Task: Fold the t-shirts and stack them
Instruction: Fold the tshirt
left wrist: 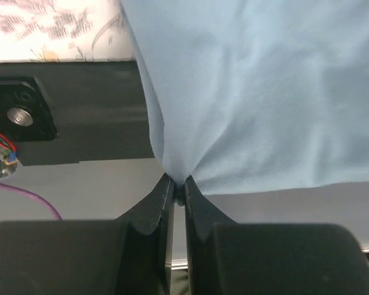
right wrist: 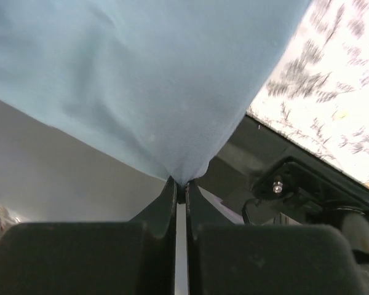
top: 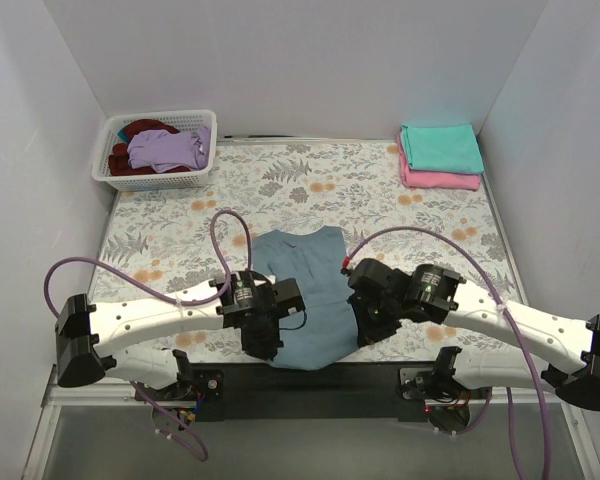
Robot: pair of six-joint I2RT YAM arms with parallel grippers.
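Your left claw [left wrist: 178,186] and right claw [right wrist: 179,183] each pinch shut on a near corner of the blue-grey t-shirt [top: 302,290], which lies spread at the near edge of the desk [top: 280,185], probably so its hem can rise evenly for the fold.

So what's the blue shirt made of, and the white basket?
Blue shirt: soft, matte knit cloth, probably cotton; it gathers into fine puckers and drapes loosely. Basket: looks like stiff white plastic, smooth and slightly shiny, with a molded lattice wall.
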